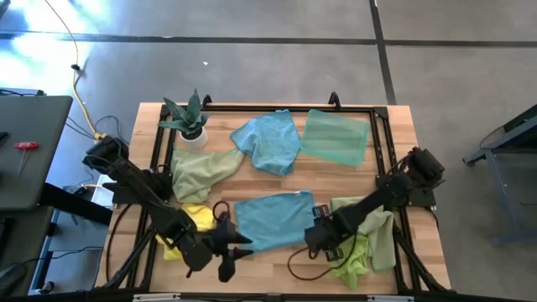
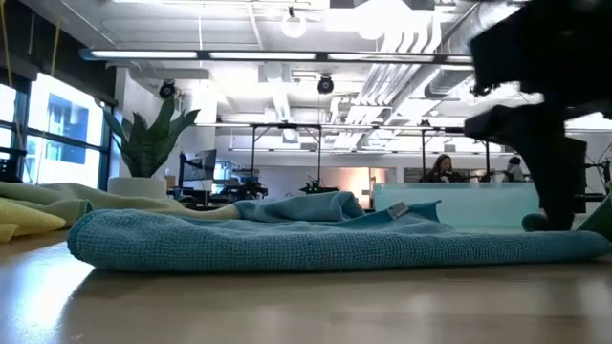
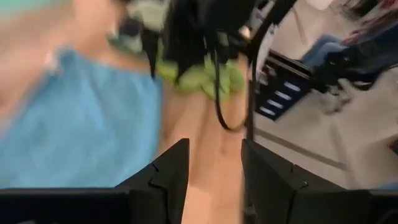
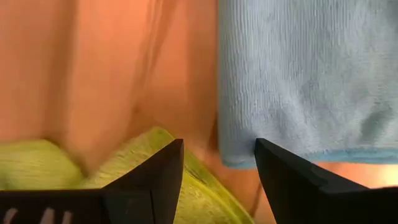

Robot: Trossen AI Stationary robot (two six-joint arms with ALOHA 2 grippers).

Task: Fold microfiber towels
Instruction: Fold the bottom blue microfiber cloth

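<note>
High view: a folded light blue microfiber towel [image 1: 273, 220] lies at the front middle of the wooden counter [image 1: 277, 264]. The left pincer [image 1: 239, 250] sits at the towel's near left corner; the right pincer [image 1: 317, 237] sits at its right edge, over a lime green microfiber towel [image 1: 357, 252].
Back of counter: a second blue towel [image 1: 268, 141], a mint green towel [image 1: 336, 137], a sage green towel [image 1: 201, 170], and a spiky potted plant [image 1: 189, 119]; front left: a yellow towel.
Low view: the folded towel [image 2: 316, 239] lies flat.
Left wrist view: left pincer [image 3: 214, 180] parted, empty, beside the blue towel [image 3: 81, 124].
Right wrist view: right pincer [image 4: 217, 180] parted, empty, above the blue towel's [image 4: 305, 81] edge.
</note>
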